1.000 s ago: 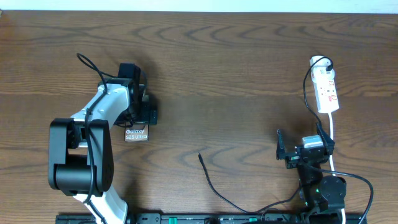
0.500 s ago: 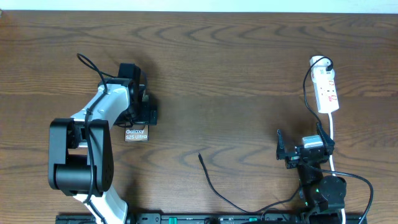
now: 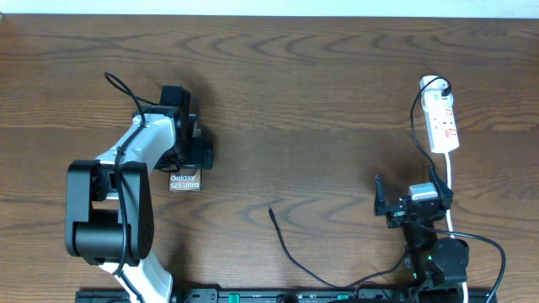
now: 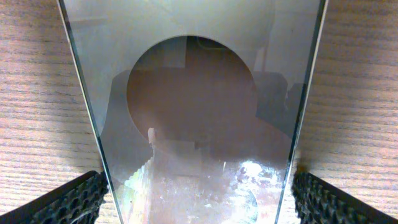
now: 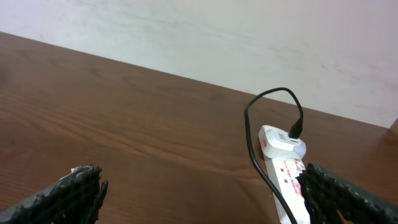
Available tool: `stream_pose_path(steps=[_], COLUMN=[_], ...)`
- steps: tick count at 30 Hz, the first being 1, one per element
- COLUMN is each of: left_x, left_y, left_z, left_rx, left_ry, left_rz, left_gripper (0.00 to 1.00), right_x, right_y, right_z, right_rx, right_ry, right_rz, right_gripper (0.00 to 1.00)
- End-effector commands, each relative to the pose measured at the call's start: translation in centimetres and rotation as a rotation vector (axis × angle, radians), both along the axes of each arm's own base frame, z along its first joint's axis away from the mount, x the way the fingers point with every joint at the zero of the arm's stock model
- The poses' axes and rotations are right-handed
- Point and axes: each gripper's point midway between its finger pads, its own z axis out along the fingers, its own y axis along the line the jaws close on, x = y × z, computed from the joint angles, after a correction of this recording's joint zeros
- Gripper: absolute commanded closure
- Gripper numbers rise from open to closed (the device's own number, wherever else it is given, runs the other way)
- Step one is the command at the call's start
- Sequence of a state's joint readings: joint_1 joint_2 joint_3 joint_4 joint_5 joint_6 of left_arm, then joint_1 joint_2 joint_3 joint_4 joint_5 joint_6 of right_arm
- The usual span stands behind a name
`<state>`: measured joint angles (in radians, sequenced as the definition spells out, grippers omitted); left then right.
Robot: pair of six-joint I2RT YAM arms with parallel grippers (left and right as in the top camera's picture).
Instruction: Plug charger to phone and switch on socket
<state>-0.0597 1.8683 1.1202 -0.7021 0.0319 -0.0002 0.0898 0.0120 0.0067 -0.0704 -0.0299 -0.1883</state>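
The phone point(image 3: 185, 180) lies flat at the left, its "Galaxy S25 Ultra" lettering showing below my left gripper point(image 3: 195, 156). In the left wrist view its glossy face point(image 4: 199, 93) fills the frame and both fingers of the left gripper point(image 4: 196, 202) sit against its long edges. The charger, a thin black cable point(image 3: 290, 252), lies at the front centre with its plug tip point(image 3: 271, 210) free on the table. The white socket strip point(image 3: 443, 124) lies at the far right and also shows in the right wrist view point(image 5: 283, 168). My right gripper point(image 3: 410, 202) is open and empty, in front of the strip.
A black cable point(image 5: 258, 124) loops from a plug at the strip's far end and runs back along its left side. The strip's white cord point(image 3: 452, 181) runs toward the right arm's base. A pale wall stands behind the table's far edge.
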Motion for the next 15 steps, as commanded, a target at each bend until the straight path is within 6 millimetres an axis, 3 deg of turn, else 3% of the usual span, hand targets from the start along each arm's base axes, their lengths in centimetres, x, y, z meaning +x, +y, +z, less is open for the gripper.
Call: stream_pose_path(steps=[1, 15], left_x=[-0.85, -1.59], left_y=[0.19, 0.23], left_z=[-0.68, -1.06], left_rx=[0.000, 0.001], left_ry=[0.028, 0.049], left_rz=[-0.001, -0.001], left_gripper=[0.02, 0.02], right_x=[-0.02, -0.02], right_y=[-0.07, -0.07], right_z=[-0.01, -0.01], right_rx=[0.008, 0.008], right_ry=[0.000, 0.000], right_rz=[-0.001, -0.001], right_gripper=[0.01, 0.01])
